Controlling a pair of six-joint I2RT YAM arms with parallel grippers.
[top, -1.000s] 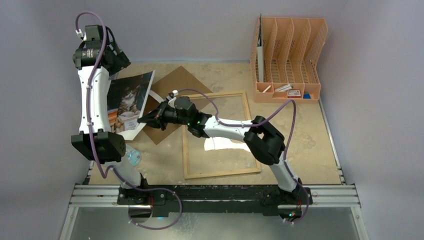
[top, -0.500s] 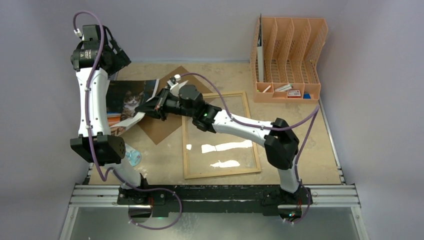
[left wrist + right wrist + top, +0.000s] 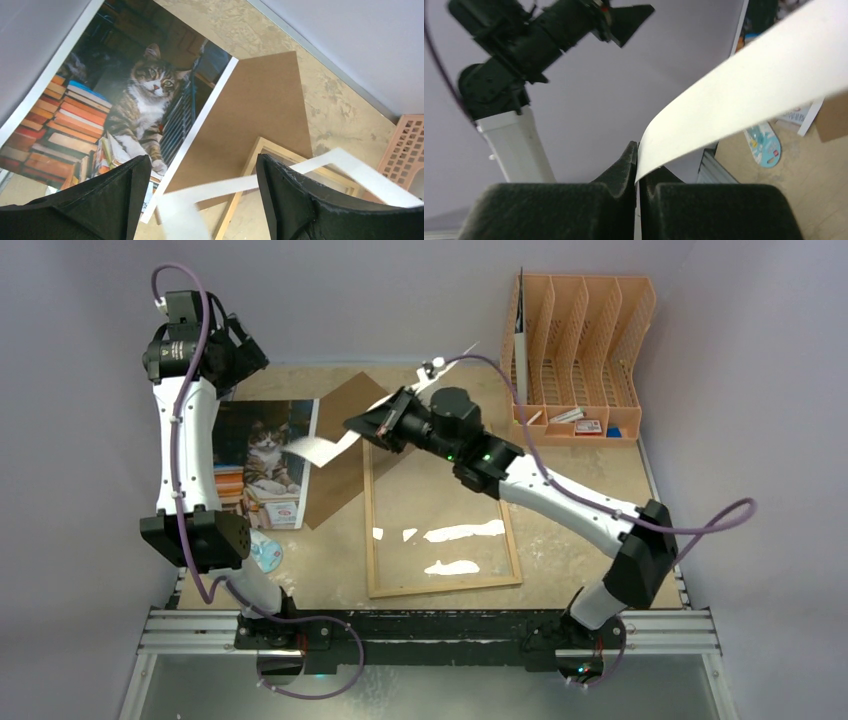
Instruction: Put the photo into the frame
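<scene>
The cat photo [image 3: 265, 455] lies flat at the table's left, part under my left arm; it fills about the left half of the left wrist view [image 3: 135, 100]. The light-wood frame [image 3: 368, 520] lies in the middle, glass in it. Its brown fibreboard back [image 3: 345, 405] lies between photo and frame. My right gripper [image 3: 358, 425] is shut on the white mat [image 3: 320, 448] and holds it in the air over the board; the mat's edge sits between its jaws [image 3: 638, 150]. My left gripper [image 3: 245, 355] is open and empty, raised above the photo's far edge.
An orange file organiser [image 3: 575, 350] stands at the back right. A small blue packet [image 3: 265, 552] lies near the left arm's base. The side walls stand close to the table edges.
My right arm has lifted the white mat off the photo and swung it up and to the right. The photo now lies flat and uncovered. My left arm has hardly moved.
</scene>
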